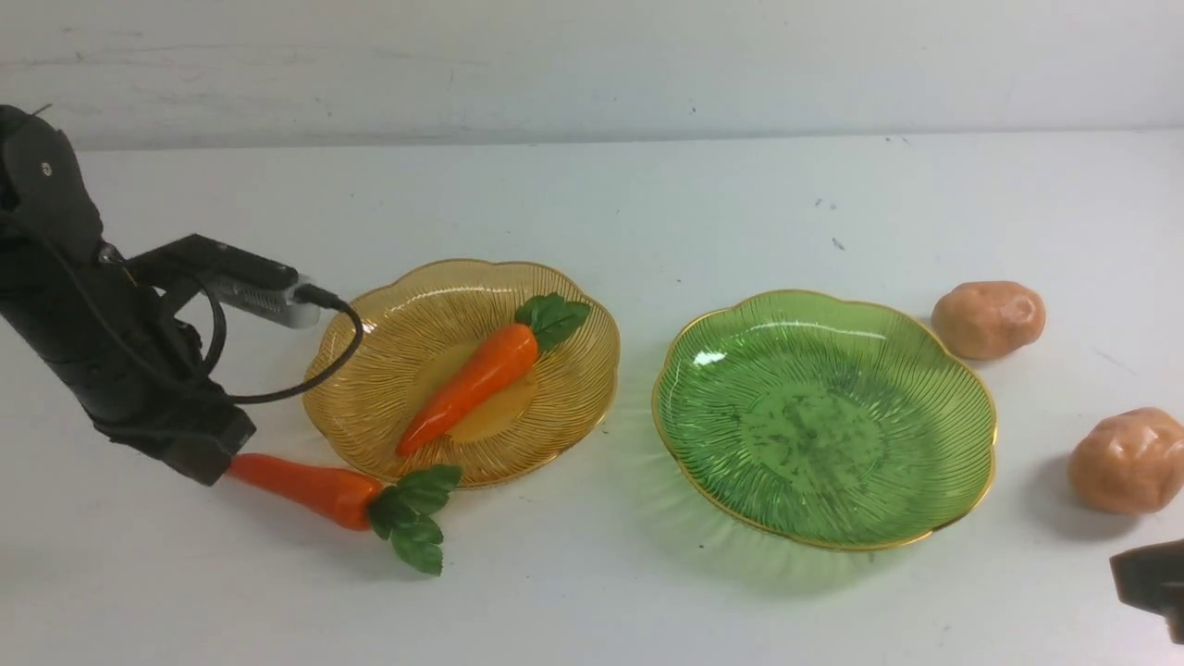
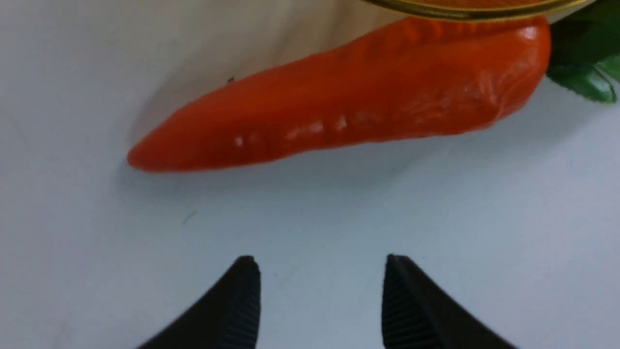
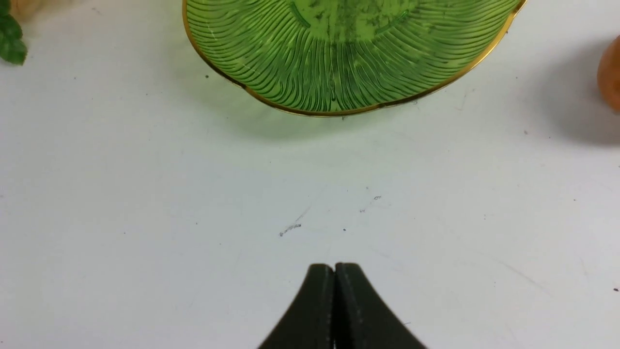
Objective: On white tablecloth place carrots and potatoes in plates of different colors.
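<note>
One carrot (image 1: 472, 386) lies in the amber plate (image 1: 564, 407). A second carrot (image 1: 310, 487) rests on the white tablecloth (image 1: 592, 203) against that plate's near rim, leaves toward the middle. My left gripper (image 2: 319, 264) hovers low just short of this carrot (image 2: 339, 116), jaws open with only cloth between them. The green plate (image 1: 962, 444) holds nothing. Two potatoes (image 1: 988, 319) (image 1: 1128, 460) sit on the cloth to its right. My right gripper (image 3: 334, 266) is shut on nothing, well off to the front right of the green plate.
A pale wall (image 1: 592, 65) runs behind the table's far edge. The left arm's cable (image 1: 277, 393) loops in front of the amber plate's left side. The right gripper's body (image 1: 1152, 578) shows at the front right corner.
</note>
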### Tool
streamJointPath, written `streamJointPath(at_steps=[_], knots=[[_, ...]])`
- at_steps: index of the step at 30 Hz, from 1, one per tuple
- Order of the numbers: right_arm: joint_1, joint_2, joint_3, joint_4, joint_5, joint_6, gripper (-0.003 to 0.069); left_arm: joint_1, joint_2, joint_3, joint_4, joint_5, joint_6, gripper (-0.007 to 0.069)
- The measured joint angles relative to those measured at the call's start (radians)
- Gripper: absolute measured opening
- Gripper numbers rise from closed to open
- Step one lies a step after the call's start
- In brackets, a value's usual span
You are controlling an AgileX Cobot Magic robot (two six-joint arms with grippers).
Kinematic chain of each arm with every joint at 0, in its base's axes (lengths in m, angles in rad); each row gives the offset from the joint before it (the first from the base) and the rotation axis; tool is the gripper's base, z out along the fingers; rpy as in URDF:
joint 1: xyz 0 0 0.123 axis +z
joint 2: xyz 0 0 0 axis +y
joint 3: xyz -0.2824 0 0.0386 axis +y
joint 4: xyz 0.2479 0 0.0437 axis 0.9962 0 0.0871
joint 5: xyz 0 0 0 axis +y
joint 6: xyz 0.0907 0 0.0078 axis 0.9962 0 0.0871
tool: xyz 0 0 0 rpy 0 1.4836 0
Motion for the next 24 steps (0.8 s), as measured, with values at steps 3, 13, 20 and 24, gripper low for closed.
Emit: streamJointPath(at_steps=[3, 13, 20, 24], knots=[[0.000, 0.000, 0.000, 0.000, 0.000, 0.000, -0.0015, -0.038, 0.028, 0.000, 0.034, -0.067, 0.232, 0.0414], [0.000, 0.000, 0.000, 0.000, -0.011, 0.000, -0.0015, -0.061, 0.116, -0.002, 0.037, -0.164, 0.356, 0.0421], [0.000, 0.000, 0.000, 0.000, -0.014, 0.000, -0.0015, -0.062, 0.133, -0.014, 0.036, -0.161, 0.353, 0.0358], [0.000, 0.000, 0.000, 0.000, -0.014, 0.000, -0.0015, -0.062, 0.137, -0.023, 0.045, -0.116, 0.320, 0.0269]])
